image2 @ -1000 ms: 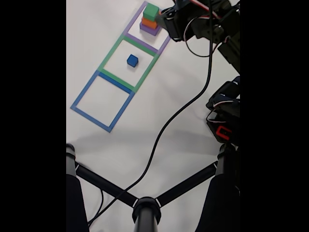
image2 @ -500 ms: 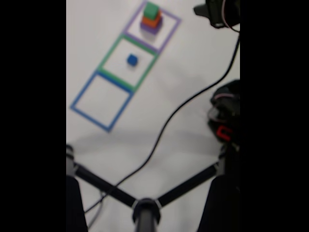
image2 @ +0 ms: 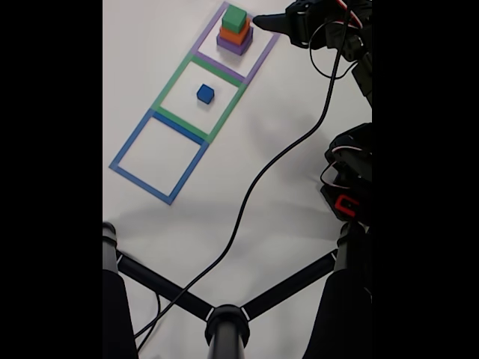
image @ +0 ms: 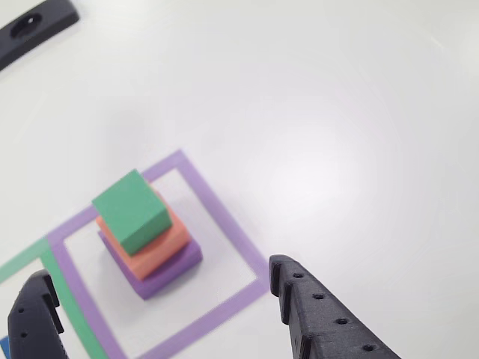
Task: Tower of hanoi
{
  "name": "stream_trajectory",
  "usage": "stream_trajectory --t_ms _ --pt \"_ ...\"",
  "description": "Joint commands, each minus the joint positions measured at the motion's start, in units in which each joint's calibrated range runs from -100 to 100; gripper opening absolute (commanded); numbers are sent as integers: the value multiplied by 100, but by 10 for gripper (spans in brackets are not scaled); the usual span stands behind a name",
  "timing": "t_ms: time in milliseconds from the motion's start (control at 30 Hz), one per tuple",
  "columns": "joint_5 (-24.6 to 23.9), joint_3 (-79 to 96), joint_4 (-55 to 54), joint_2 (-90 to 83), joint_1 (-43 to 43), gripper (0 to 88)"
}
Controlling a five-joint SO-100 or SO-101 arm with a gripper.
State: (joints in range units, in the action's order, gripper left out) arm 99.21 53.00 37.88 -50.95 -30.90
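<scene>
The tower of hanoi shows as a stack of three blocks: green [image: 131,209] on salmon-orange [image: 161,250] on purple [image: 176,269], standing inside the purple tape square. The fixed view has the stack [image2: 234,30] at the top and the small blue cube [image2: 205,93] alone in the green tape square. My gripper [image2: 260,21] hovers just right of the stack there, pointing at it. In the other view my gripper [image: 159,273] is open, its dark fingers [image: 314,314] spread wide with the stack seen between them, and it touches no block.
Three tape squares run in a diagonal row: purple [image2: 258,60], green [image2: 168,82], blue [image2: 135,142]. A black cable [image2: 262,187] crosses the white table. A black stand's legs [image2: 224,321] fill the bottom. A black bar [image: 34,26] lies far left in the other view.
The arm pulled away to the upper right half a second ago and has come back, its gripper now pointing at the stack from the right. No block has moved.
</scene>
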Motion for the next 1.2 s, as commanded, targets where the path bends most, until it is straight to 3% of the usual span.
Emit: stream_trajectory --t_ms 0,167,667,933,1167 --pt "79 229 -1113 343 14 367" --pt "79 947 -2991 1073 -1 402" --pt "79 1674 -7281 3941 212 406" --pt "79 1383 -8292 5063 403 396" --pt "79 756 -8430 5600 555 389"
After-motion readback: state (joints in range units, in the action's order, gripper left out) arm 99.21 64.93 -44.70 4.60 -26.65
